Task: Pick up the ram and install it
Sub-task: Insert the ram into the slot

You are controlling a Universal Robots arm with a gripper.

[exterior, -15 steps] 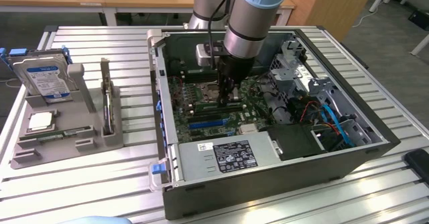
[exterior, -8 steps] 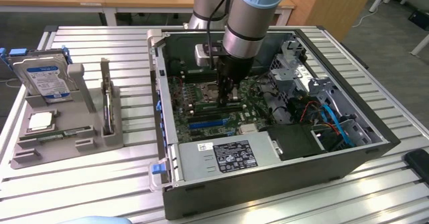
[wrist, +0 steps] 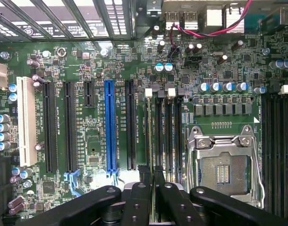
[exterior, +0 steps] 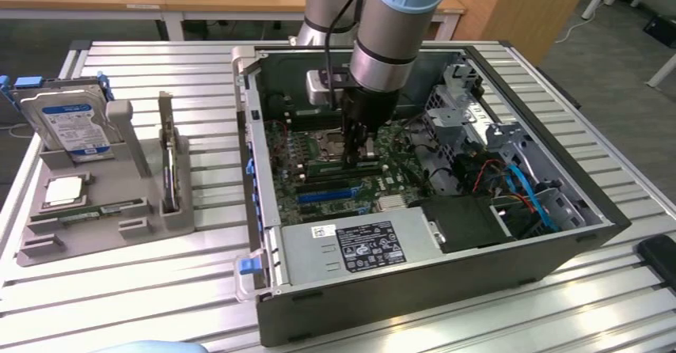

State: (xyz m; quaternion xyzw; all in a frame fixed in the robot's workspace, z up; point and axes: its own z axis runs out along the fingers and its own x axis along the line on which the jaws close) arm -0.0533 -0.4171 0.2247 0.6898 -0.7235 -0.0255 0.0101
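My gripper (exterior: 357, 157) reaches straight down into the open computer case (exterior: 264, 210), onto the motherboard beside the processor socket (exterior: 325, 143). In the wrist view its two black fingers (wrist: 143, 181) stand close together, shut on the ram (wrist: 149, 132). The ram shows edge-on as a thin line running along a memory slot, with its far end at a white slot latch (wrist: 148, 92). That slot is one of several next to the empty socket (wrist: 224, 165). A second green ram stick (exterior: 100, 210) lies in the grey holder (exterior: 158, 222) at the exterior view's left.
The holder also carries an upright hard drive (exterior: 72, 123), a square silver processor chip (exterior: 63, 191) and an upright card (exterior: 167, 159). Inside the case are a power supply (exterior: 359, 246), drive cages (exterior: 465, 104) and blue and orange cables (exterior: 523, 191). A blue expansion slot (wrist: 110, 127) lies beside the memory slots.
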